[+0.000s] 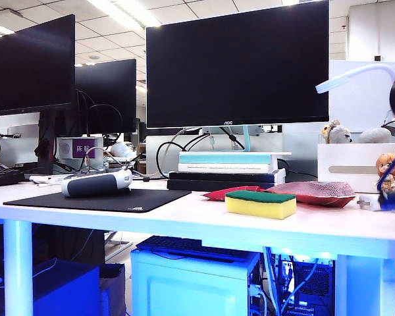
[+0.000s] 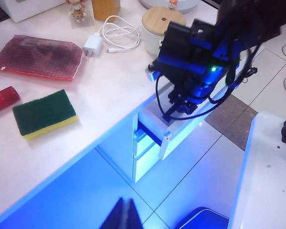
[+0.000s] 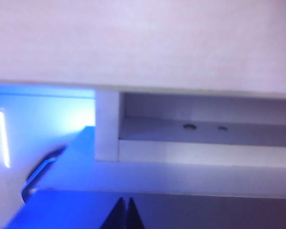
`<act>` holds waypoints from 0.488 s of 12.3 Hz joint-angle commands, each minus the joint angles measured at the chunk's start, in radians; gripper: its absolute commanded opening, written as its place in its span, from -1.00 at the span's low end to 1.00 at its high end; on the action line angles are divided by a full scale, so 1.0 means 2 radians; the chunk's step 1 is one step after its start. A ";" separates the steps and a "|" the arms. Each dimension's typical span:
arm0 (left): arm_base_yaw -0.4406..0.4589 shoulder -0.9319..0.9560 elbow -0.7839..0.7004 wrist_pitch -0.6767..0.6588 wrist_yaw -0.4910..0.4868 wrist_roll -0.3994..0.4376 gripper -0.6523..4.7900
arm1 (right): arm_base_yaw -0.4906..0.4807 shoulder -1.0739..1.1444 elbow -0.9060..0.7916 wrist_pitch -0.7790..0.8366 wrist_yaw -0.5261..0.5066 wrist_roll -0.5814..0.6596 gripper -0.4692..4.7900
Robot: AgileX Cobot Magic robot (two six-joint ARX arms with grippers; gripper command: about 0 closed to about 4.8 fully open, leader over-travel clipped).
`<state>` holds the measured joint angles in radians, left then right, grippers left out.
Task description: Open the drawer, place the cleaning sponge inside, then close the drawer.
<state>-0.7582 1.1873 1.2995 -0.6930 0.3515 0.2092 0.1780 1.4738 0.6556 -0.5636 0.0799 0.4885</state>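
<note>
The sponge (image 1: 261,204) lies near the front edge of the table (image 1: 184,224), green scouring side up, right of centre in the exterior view, untouched. Just behind it lie flat red packets (image 1: 313,192), one touching or nearly touching its far side. To the left sits a black mat (image 1: 95,199) with a grey-and-white device (image 1: 97,182) on it. Farther back stand stacked books (image 1: 227,170) under a big monitor (image 1: 237,62), with a white box (image 1: 355,164) at far right.

The left end effector (image 2: 124,213) hangs off the table's near side, over the floor, its fingers pressed together and empty. From its camera the right arm (image 2: 200,52) is seen reaching down past the table's edge to the drawer (image 2: 155,138) beneath. The drawer front stands out from the cabinet, so it looks partly open. The right end effector (image 3: 124,212) is clenched, its tips together in front of the drawer front; the right wrist view shows the gap under the tabletop and the drawer's inner rail. Whether the fingers hook a handle I cannot tell.

Judging from this, the task is in its first step: the drawer is being opened and appears only partway out. Still left are picking up the sponge, placing it inside, and pushing the drawer shut.
</note>
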 commanded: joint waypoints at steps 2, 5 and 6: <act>0.000 -0.001 0.002 0.005 0.002 0.000 -0.78 | 0.000 0.031 0.001 0.007 -0.031 -0.001 -0.84; 0.000 -0.001 0.002 0.004 0.002 0.000 -0.78 | 0.000 0.030 0.001 0.001 -0.042 -0.001 -0.84; 0.000 -0.001 0.002 0.004 0.002 0.000 -0.78 | 0.000 0.030 0.001 -0.004 -0.042 -0.001 -0.84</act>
<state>-0.7582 1.1873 1.2995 -0.6933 0.3515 0.2092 0.1776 1.5368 0.6563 -0.5549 -0.0010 0.4885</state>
